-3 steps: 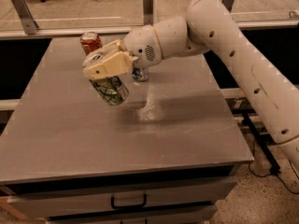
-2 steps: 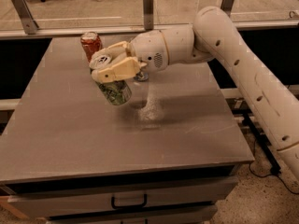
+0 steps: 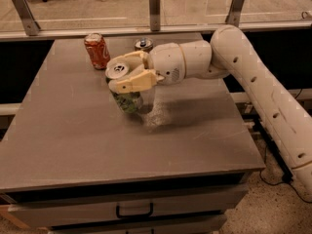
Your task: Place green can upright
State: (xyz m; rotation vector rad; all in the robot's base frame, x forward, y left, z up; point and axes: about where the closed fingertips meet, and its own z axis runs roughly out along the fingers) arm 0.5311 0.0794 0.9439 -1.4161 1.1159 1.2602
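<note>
The green can has green-and-white sides and a shiny silver top. It stands nearly upright, tilted a little to the left, with its base at or just above the grey table. My gripper is opening around the green can near its top, one cream finger across its front and the other behind it. The white arm reaches in from the right.
A red soda can stands upright at the table's back left. The silver top of a slim can shows behind the gripper. A rail with metal posts runs behind the table. Drawers with a dark handle sit below the front edge.
The gripper has turned the green can from a strong tilt to nearly upright and carried it a little to the right and down toward the table.
</note>
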